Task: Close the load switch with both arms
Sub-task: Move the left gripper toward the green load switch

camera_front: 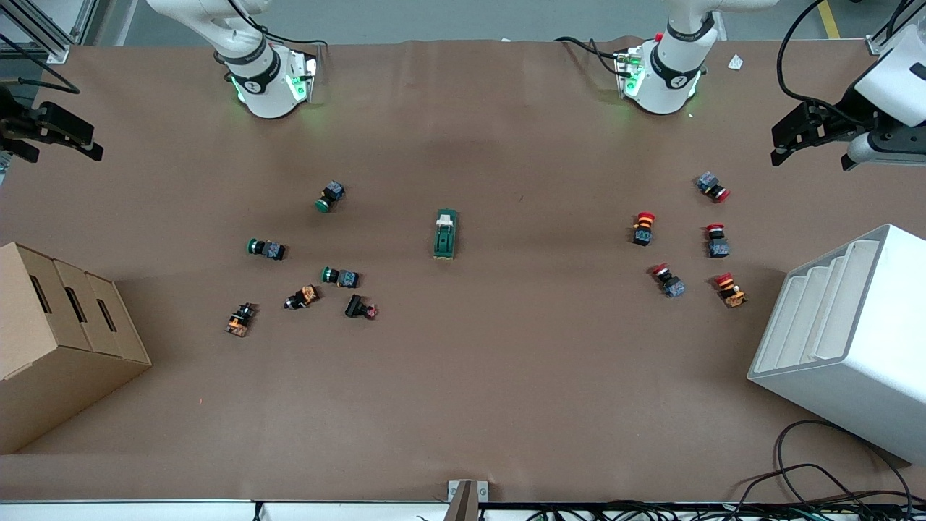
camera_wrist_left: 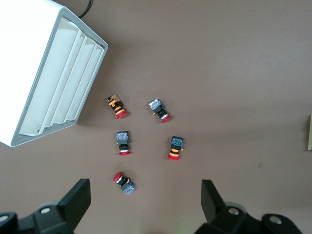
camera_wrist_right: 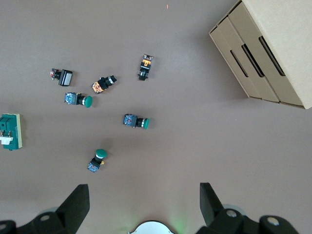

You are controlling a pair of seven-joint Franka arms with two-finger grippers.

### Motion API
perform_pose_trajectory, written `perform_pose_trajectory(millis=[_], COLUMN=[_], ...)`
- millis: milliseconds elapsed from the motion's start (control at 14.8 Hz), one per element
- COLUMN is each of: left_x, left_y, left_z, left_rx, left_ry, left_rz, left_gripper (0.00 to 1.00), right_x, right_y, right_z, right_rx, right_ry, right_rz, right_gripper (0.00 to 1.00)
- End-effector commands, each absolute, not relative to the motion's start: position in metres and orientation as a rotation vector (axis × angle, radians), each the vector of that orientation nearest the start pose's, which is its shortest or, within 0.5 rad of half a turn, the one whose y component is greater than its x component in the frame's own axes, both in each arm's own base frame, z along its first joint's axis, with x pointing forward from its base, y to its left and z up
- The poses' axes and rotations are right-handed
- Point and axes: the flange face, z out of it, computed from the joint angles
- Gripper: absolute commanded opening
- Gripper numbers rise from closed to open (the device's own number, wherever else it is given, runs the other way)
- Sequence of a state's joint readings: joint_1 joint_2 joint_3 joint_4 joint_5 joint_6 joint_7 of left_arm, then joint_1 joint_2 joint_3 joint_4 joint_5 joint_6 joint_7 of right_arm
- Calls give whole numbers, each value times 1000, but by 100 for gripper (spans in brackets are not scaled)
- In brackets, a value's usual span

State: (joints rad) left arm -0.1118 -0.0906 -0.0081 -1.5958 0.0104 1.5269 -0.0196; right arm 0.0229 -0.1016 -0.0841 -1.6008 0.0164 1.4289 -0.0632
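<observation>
The load switch [camera_front: 445,234], a dark-green block with a cream lever at the end toward the arm bases, lies flat at the middle of the table. It also shows at the rim of the right wrist view [camera_wrist_right: 10,131]. My left gripper [camera_front: 780,143] hangs open and empty in the air over the left arm's end of the table, its fingers [camera_wrist_left: 78,200] spread wide above the red buttons. My right gripper [camera_front: 90,142] hangs open and empty over the right arm's end, its fingers [camera_wrist_right: 75,202] wide apart. Both are well away from the switch.
Several red-capped push buttons [camera_front: 643,228] lie scattered toward the left arm's end, next to a white slotted bin [camera_front: 846,340]. Green-capped and dark buttons [camera_front: 340,276] lie toward the right arm's end, near cardboard boxes [camera_front: 58,340].
</observation>
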Motion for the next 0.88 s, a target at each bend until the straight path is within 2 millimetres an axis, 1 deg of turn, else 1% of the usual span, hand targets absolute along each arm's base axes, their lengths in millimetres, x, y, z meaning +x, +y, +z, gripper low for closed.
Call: perform_pose_trajectory(millis=[0, 203, 407, 475, 542, 610, 678, 814], left_x=[519, 519, 518, 517, 514, 511, 507, 498], left_y=[-60, -61, -72, -78, -93, -110, -129, -180], left_z=[664, 665, 666, 663, 659, 648, 639, 616], left_rx=[-3111, -3112, -3109, -3109, -3108, -3101, -3097, -3088], left_ry=[154, 159, 188, 202, 243, 272, 250, 137], left_rz=[-34, -39, -42, -32, -16, 16, 35, 65], left_gripper=[100, 100, 100, 100, 100, 100, 100, 100], right_x=[496, 495, 495, 495, 495, 495, 495, 496], right_y=[-29, -29, -28, -28, -28, -28, -29, -28], right_z=[654, 652, 652, 651, 651, 651, 651, 651], right_rx=[-3101, -3099, -3099, -3098, -3098, -3098, -3098, -3098], right_ry=[13, 13, 8, 6, 3, 3, 6, 3], right_rz=[102, 128, 131, 133, 133, 133, 133, 136], right_gripper=[100, 100, 100, 100, 100, 100, 100, 100])
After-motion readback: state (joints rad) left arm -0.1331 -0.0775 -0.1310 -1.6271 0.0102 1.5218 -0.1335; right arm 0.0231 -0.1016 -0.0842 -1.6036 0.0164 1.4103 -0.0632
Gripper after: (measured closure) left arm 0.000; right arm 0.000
